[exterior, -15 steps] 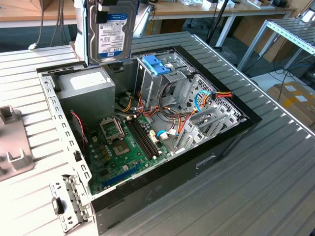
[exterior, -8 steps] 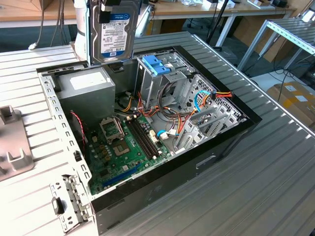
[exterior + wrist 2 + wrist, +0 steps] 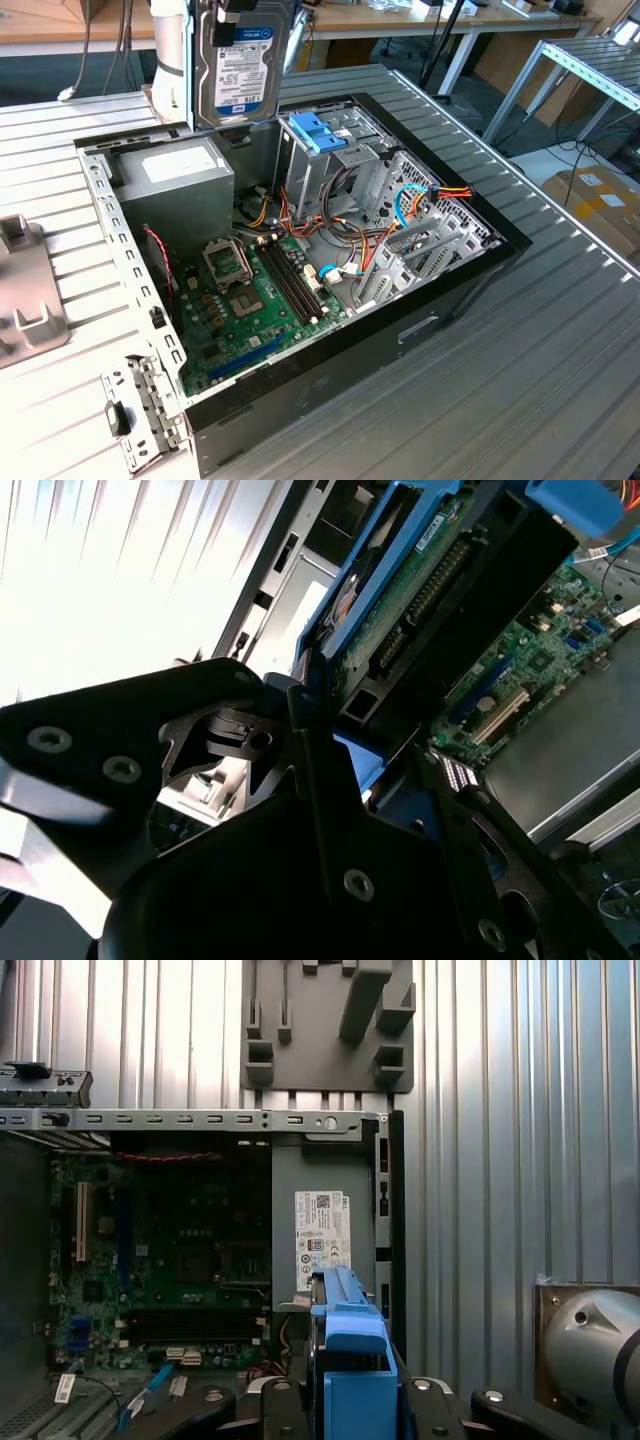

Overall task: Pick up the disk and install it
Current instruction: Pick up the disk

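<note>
Exterior view first: the ribbed metal table [image 3: 560, 380] lies beneath everything, and on it rests the open black computer case [image 3: 330, 375], lying on its side. Inside the case, toward the exterior view's left, sits the grey power-supply box [image 3: 180, 180], with the green motherboard [image 3: 250, 300] just in front of it. Toward the exterior view's right stands the metal drive cage [image 3: 400, 220], and a pale blue bracket [image 3: 318, 130] sits at its far end. I hold the disk [image 3: 240, 70] upright in the air above the far side of the case, over the gap between the power-supply box and the pale blue bracket. Its labelled face is turned to the camera and it touches nothing below. In the first wrist view my pincer [image 3: 350, 1405] is clamped tight on the disk [image 3: 345, 1345], a black finger pressed against each of its broad flat faces. In the second wrist view the disk [image 3: 450, 590] shows its green circuit board and connector edge above the motherboard.
</note>
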You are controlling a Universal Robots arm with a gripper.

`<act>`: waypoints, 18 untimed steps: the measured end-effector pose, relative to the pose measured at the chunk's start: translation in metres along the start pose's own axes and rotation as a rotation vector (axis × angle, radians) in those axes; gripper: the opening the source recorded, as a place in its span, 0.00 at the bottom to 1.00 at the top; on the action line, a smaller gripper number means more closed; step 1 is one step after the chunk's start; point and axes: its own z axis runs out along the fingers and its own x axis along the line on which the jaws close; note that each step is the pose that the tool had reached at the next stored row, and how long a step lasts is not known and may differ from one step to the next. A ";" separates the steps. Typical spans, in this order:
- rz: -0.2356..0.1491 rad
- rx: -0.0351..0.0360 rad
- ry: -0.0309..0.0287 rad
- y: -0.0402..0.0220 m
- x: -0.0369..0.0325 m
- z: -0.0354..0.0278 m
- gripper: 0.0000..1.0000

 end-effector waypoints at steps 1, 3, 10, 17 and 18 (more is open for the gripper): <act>0.000 0.0000 0.0000 -0.0010 0.0000 -0.0001 0.37; 0.000 0.0000 0.0000 -0.0035 0.0001 -0.0002 0.37; 0.000 -0.0002 -0.0037 -0.0181 0.0110 -0.0014 0.37; -0.003 -0.0002 -0.0513 -0.0196 0.0186 -0.0019 0.37; -0.003 -0.0002 -0.0512 -0.0196 0.0191 -0.0019 0.37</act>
